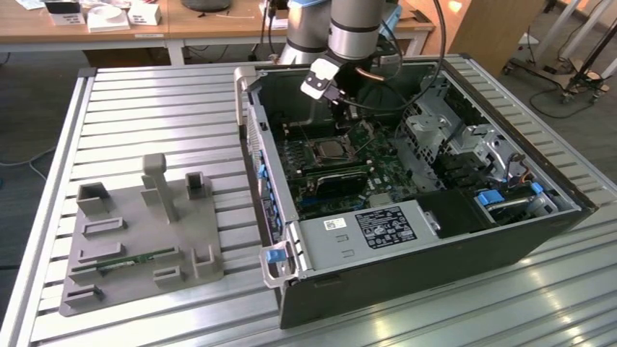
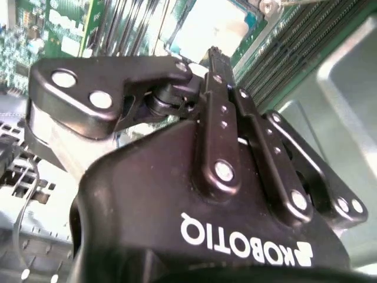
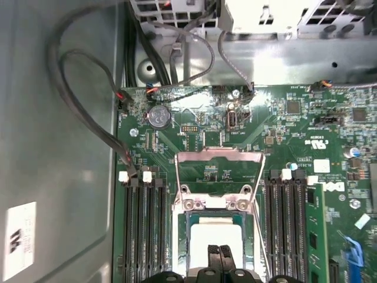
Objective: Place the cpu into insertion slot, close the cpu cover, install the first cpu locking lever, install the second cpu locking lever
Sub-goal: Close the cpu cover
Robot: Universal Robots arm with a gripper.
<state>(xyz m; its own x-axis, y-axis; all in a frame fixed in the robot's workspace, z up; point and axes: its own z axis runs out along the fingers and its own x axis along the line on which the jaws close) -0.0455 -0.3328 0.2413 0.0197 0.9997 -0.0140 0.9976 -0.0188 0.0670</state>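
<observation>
On a slatted table (image 1: 144, 108) by desks (image 1: 193, 29), a case (image 1: 405, 275) holds the cpu (image 1: 331, 150).

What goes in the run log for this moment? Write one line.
cpu in insertion slot | cpu cover open | jaws shut, over cpu

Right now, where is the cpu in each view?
Exterior view: the cpu sits mid-case on the green circuit board.
First wrist view: the cpu lies beside the open cpu cover.
Second wrist view: the cpu shows pale beyond the end effector.
Shared landmark: the green circuit board.
</observation>
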